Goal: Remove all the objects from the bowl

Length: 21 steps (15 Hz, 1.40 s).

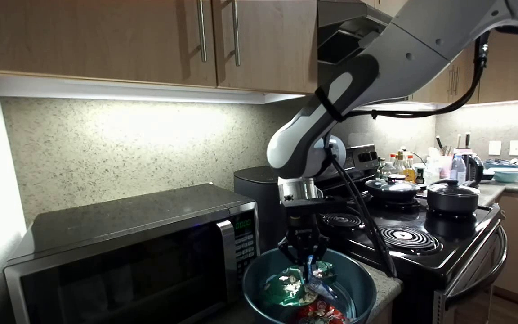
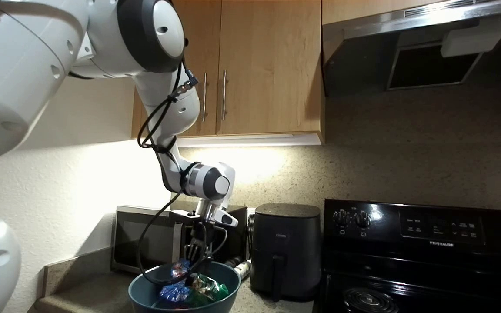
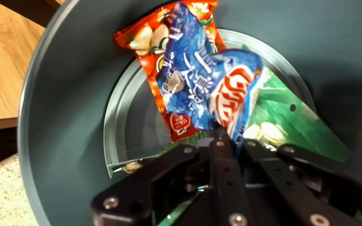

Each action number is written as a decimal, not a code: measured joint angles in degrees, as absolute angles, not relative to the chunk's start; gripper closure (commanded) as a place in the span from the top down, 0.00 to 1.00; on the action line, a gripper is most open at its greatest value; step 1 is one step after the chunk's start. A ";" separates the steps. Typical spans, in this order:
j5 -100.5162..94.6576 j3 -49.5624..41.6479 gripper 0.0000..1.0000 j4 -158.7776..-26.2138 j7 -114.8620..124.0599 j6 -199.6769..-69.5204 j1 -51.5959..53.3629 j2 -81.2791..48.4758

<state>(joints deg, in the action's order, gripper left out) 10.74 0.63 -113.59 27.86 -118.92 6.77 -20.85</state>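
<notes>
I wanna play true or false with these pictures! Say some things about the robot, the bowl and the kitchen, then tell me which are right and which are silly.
The gripper is holding the blue packet. True.
The red-orange packet is outside the bowl. False: the red-orange packet is inside the bowl.
A green packet is in the bowl. True.
The microwave door is wide open. False: the microwave door is shut.
The dark pot on the stove has a lid on. True.
The bowl is yellow. False: the bowl is dark teal-blue.
</notes>
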 measured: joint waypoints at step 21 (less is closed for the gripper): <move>0.15 -2.64 0.07 -133.63 53.07 -122.46 0.56 6.81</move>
<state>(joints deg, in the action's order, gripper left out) 0.15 -2.64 -133.63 53.07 -122.46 0.56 6.81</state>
